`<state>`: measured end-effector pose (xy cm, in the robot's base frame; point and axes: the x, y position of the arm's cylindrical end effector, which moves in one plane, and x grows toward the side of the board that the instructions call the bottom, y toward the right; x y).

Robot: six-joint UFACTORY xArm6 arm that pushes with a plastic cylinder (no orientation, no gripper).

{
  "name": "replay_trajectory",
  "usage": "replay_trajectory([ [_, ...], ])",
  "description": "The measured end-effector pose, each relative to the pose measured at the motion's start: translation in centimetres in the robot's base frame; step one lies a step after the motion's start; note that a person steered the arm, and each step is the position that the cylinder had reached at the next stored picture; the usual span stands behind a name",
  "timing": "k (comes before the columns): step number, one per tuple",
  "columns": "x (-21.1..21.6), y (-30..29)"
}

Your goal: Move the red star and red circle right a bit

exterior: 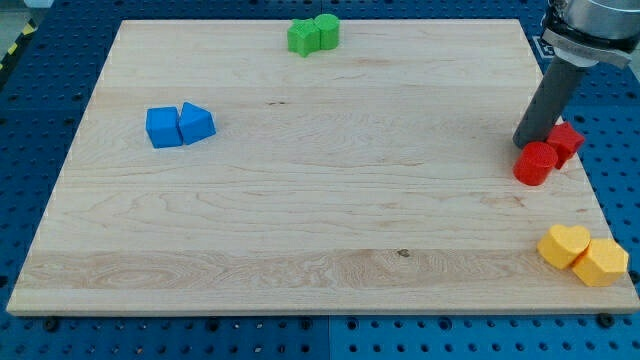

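The red circle [535,163] and the red star [565,141] sit touching each other near the board's right edge. My tip [526,143] is on the board just left of the red star and just above the red circle, touching or nearly touching both. The dark rod rises from there toward the view's top right.
A green star [302,38] and a green circle [326,30] sit together at the top edge. A blue cube [164,127] and a blue triangle [196,123] sit at the left. A yellow heart [563,245] and a yellow hexagon [601,262] sit at the bottom right corner.
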<state>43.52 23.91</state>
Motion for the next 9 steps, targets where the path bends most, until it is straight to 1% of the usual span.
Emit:
replay_trajectory([
  [2, 0.5, -1.2],
  [3, 0.5, -4.1],
  [4, 0.9, -5.8],
  [7, 2.9, -5.6],
  [8, 5.1, -5.6],
  [9, 5.4, -3.9],
])
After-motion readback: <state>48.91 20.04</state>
